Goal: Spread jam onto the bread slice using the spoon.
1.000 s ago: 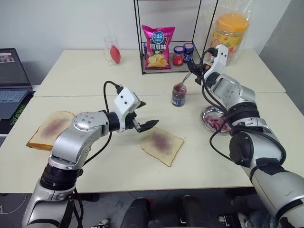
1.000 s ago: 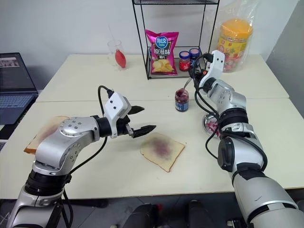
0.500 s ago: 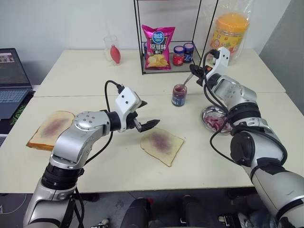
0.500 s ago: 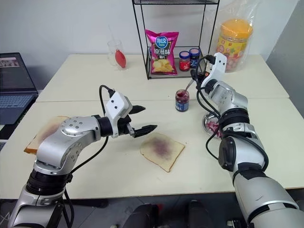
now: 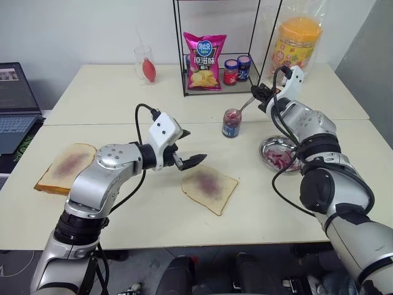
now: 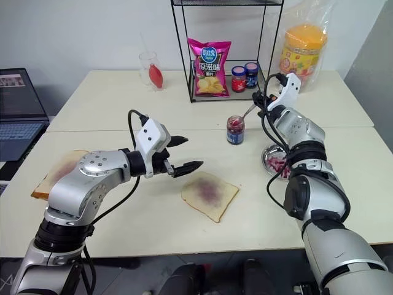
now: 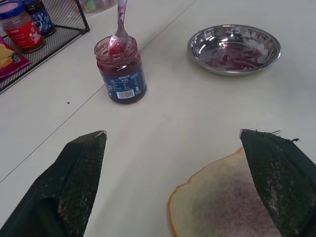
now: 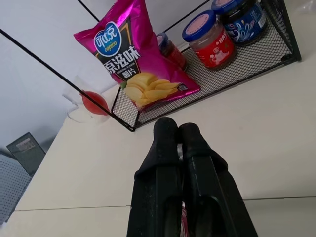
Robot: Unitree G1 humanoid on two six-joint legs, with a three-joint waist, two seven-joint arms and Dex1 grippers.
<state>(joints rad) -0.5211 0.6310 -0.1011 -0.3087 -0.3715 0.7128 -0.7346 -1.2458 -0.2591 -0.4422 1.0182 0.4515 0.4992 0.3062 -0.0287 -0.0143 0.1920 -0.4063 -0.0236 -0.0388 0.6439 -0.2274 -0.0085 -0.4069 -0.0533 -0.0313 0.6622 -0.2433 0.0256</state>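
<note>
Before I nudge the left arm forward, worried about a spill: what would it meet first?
Probably the jam jar, where the spoon stands; depth is unclear.

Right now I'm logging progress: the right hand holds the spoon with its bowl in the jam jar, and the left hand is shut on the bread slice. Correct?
Not quite. The left hand is open and hovers beside the bread slice, holding nothing, as the left wrist view shows. The right hand does hold the spoon in the jam jar.
</note>
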